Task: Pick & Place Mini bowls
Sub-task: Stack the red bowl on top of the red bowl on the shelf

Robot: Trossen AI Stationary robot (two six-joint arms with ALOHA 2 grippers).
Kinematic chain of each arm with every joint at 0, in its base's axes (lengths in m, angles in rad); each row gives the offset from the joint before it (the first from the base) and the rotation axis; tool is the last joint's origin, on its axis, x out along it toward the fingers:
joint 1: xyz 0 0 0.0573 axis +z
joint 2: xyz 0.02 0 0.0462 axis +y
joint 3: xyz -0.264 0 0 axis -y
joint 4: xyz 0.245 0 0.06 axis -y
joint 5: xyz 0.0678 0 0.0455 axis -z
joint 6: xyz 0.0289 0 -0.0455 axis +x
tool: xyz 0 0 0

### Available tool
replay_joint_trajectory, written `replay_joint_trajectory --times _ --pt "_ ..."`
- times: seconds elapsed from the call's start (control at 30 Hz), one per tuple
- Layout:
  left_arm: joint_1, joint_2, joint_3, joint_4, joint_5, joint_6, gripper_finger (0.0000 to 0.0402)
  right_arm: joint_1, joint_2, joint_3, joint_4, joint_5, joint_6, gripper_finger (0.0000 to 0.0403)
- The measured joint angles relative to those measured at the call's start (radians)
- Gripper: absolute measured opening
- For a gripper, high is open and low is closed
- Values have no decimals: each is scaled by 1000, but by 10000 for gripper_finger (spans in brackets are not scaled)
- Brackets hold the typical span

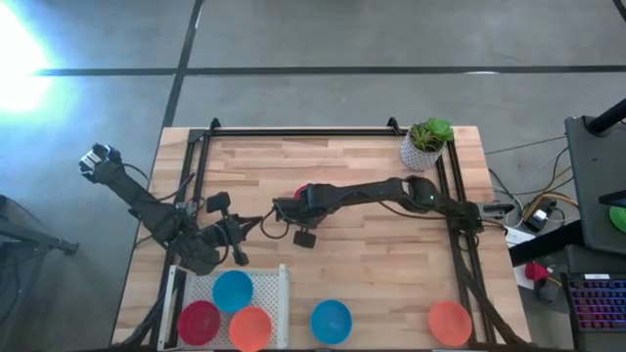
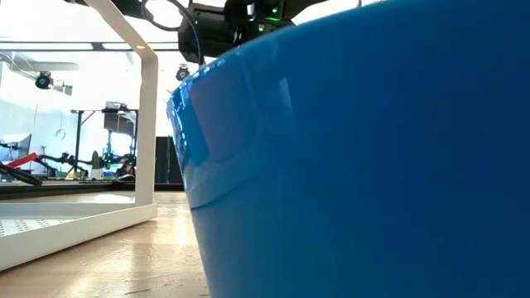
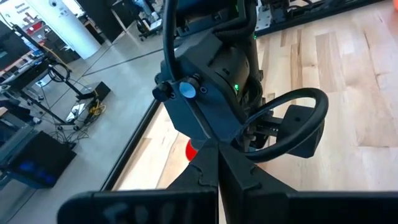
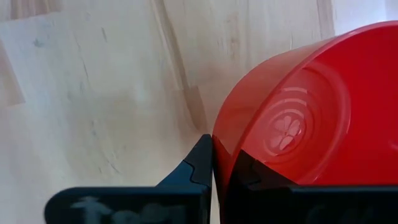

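Right gripper (image 1: 284, 207) at table centre, fingers pinching red bowl (image 4: 298, 124) rim. Left gripper (image 3: 217, 163) by rack (image 1: 284, 284), fingers closed, empty. Bowls in rack; blue bowl (image 1: 331, 321), orange bowl (image 1: 450, 323) at front edge.

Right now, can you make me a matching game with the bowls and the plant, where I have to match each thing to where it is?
Things:
1. red bowl
2. white tray
3. potted plant
4. lone orange bowl

Places or states:
A. at the far right corner of the table
B. gripped on its rim by the right gripper
C. alone at the near edge, right end
D. holding three bowls at the near edge, left side

Pairs: 1-B, 2-D, 3-A, 4-C
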Motion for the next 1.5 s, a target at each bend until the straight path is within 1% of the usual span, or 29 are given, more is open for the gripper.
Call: replay_joint_trajectory --times 0.13,0.4,0.53,0.67,0.8,0.93,1.07,1.23,1.33,1.4,1.5 --pt "0 0 0 -1 1 0 0 0 0 -1 13 1 0 22" --pt "0 0 0 -2 2 0 0 0 -1 -12 35 3 0 81" --pt "0 0 0 -2 2 0 0 0 -1 -13 36 3 0 103" --pt "0 0 0 -3 2 0 0 0 -4 -4 20 2 -4 113" --pt "0 0 0 -3 2 0 0 1 -37 5 -16 -1 -5 109" --pt "0 0 0 -6 3 -1 0 13 -101 5 -50 4 -13 100" --pt "0 0 -1 -5 3 -12 0 30 -180 -7 -69 4 -55 92" --pt "7 0 -2 -5 4 -123 0 48 -308 -54 -69 5 -103 85" --pt "33 0 -1 -5 9 -141 0 59 -401 -99 -65 6 -113 80" --pt "71 0 11 -9 66 -145 0 63 -466 -135 -51 6 -126 78" --pt "157 2 48 -7 170 -167 0 63 -561 -204 29 11 -147 74"
